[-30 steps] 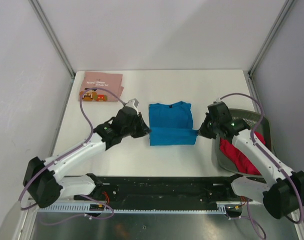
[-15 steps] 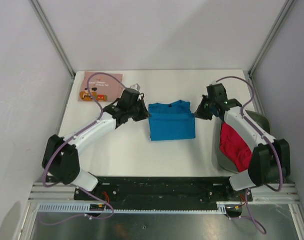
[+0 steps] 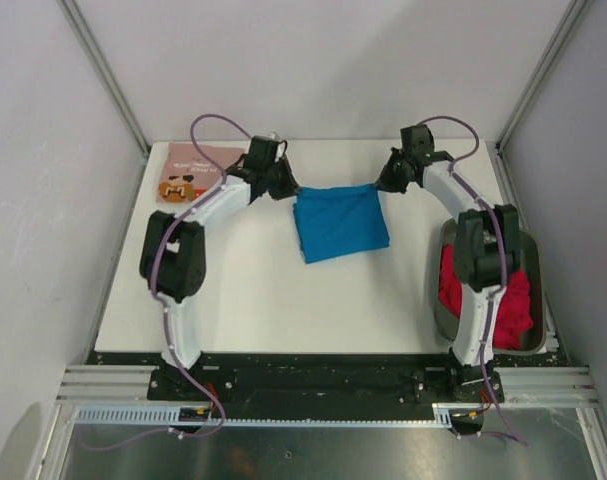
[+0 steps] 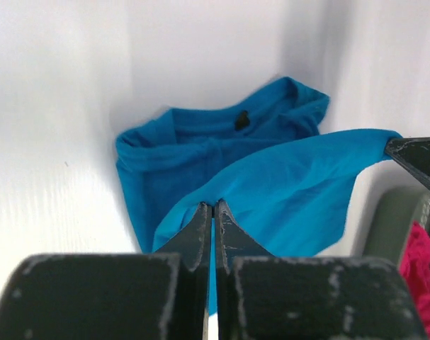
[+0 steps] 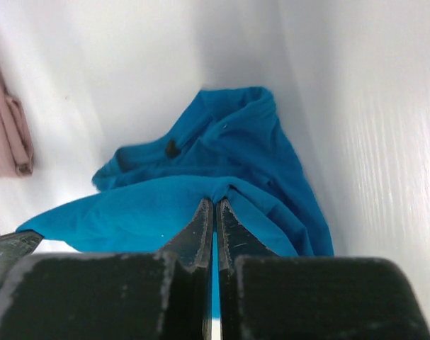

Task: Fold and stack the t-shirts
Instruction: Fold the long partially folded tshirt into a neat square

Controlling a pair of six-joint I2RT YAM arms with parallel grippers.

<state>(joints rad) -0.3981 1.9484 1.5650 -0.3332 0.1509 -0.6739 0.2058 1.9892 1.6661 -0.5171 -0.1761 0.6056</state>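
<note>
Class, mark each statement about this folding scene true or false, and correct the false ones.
1. The left fingers and right fingers both pinch the blue t-shirt. True.
2. The red t-shirt lies flat on the table. False: it sits bunched in the basket.
3. The pink t-shirt lies folded near the table's far left corner. True.
4. The blue t-shirt is stacked on the pink one. False: they lie apart.

The left gripper (image 4: 213, 212) pinches a raised fold of the blue t-shirt (image 4: 285, 184), its jaws pressed together. The cloth stretches to the right gripper (image 4: 407, 153) at the frame's edge. The rest lies bunched on the white table (image 4: 52, 177). A grey basket (image 4: 392, 227) holds a red t-shirt (image 4: 421, 273).
</note>
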